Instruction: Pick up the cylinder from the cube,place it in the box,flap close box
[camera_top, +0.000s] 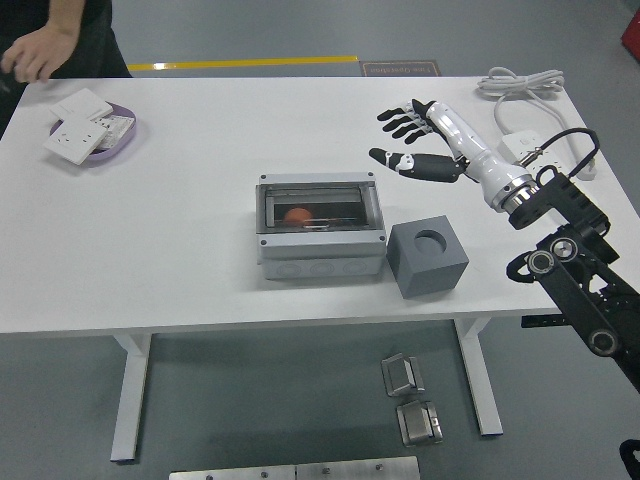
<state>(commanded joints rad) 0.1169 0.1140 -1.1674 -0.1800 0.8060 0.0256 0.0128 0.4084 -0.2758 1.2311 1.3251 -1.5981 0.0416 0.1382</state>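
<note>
Head view: the right hand (415, 140) hung above the white surface (180, 240), well apart from the box (320, 232), its fingers (398, 122) spread and holding nothing. The orange cylinder (296, 215) lay inside the box, visible through the clear flap (318, 208), which appeared lowered over it. The grey cube (428, 259) stood just beside the box, its socket vacant. No left hand appeared. A person's hand (40, 48) was at the far left corner, near a tray (108, 143) of wall switches.

Judgement: placing and closing look complete; any next move calls only for confirming the flap is seated.
</note>
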